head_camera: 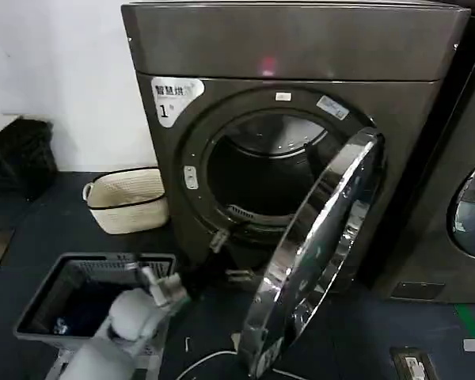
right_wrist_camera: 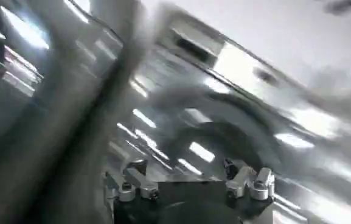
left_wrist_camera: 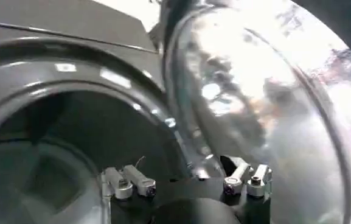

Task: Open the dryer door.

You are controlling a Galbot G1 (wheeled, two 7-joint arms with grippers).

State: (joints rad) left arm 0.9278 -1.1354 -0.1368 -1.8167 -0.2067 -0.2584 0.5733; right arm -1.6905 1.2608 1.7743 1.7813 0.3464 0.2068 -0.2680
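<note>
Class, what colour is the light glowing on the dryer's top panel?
Pink; the light shows best in the head view.

Head high; wrists close on dryer door (head_camera: 317, 261).

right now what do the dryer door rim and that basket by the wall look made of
The dryer door rim looks like polished chrome or chromed plastic: it mirrors the room brightly. The cream basket looks woven, perhaps rope or fabric, matte with a dark band; which one is unclear.

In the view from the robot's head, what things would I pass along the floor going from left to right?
Grey laundry basket → cream basket → the robot's left arm → the open dryer door → the neighbouring machine.
</note>
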